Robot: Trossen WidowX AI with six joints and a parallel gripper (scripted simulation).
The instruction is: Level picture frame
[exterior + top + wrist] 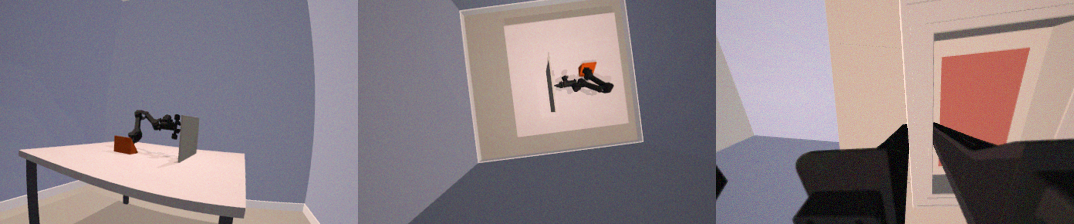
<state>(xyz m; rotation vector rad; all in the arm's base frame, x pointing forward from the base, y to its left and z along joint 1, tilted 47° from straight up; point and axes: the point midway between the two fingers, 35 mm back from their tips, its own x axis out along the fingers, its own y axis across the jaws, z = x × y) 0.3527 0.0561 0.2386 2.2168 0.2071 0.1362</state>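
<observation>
The picture frame has pale bars, a pale mount and a red picture; it fills the right of the wrist view. My gripper is shut on its left side bar, low on that side, one finger outside the bar and one inside the opening. The frame stands before the upright wall panel. The screw and the notched strip are hidden. The frame cannot be made out in the top and exterior views, and its tilt is hard to judge from the slanted wrist view.
The arm stands by an orange block on the pale table. The thin panel stands upright on the table, across the arm's reach. Room walls are beyond.
</observation>
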